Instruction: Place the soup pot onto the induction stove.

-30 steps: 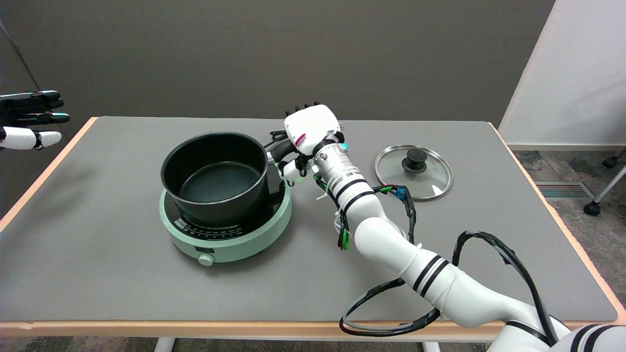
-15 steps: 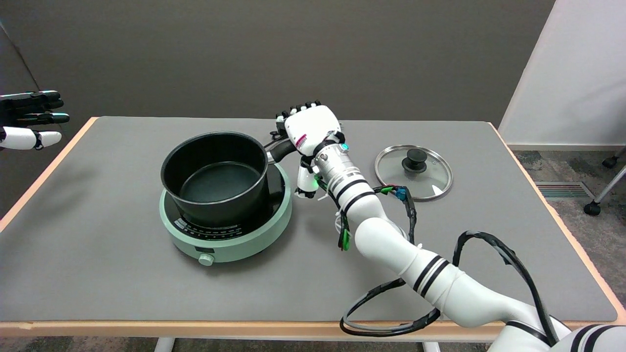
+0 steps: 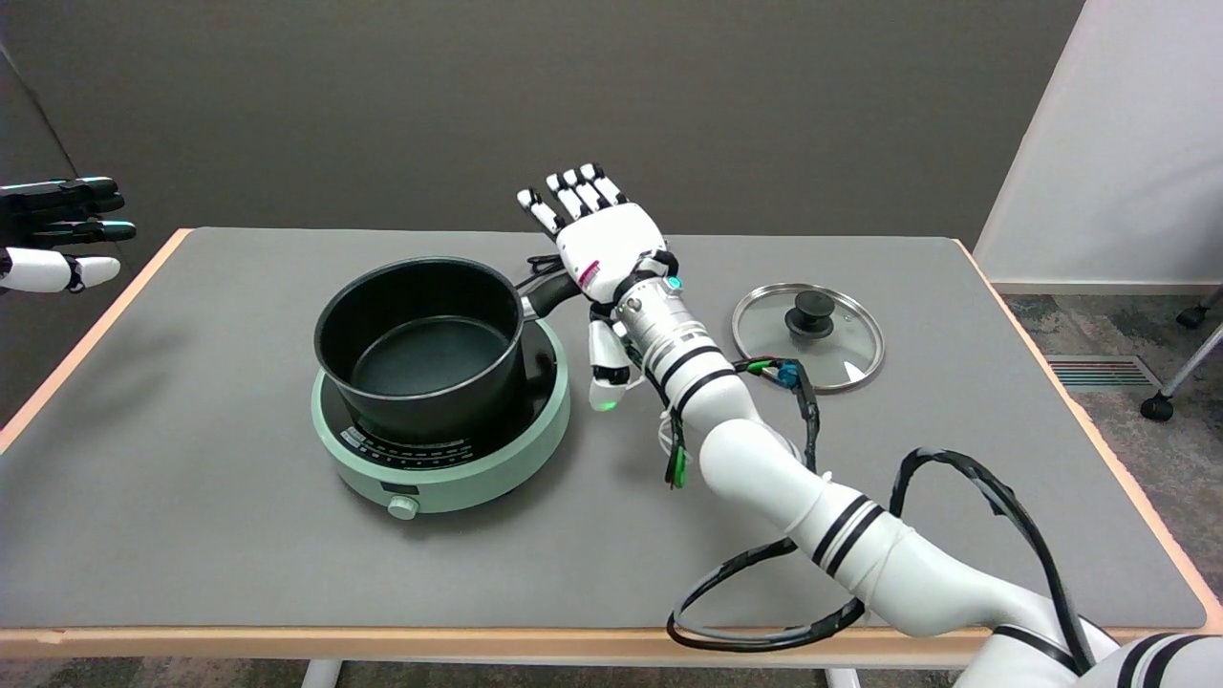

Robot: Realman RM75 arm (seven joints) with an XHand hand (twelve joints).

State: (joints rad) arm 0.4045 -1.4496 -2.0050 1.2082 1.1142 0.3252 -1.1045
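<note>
Fingers (image 3: 571, 198) of the right hand (image 3: 609, 250) are being held spread and grasping nothing just above the pot handle (image 3: 549, 292), which is pointing right from the soup pot (image 3: 420, 342) sitting on the induction stove (image 3: 444, 459).

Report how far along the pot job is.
Done: the soup pot sits on the induction stove. In hand: nothing; the right hand is spread open above the pot's handle. Left: only drawing the arm clear. The glass lid lies apart on the table.
</note>
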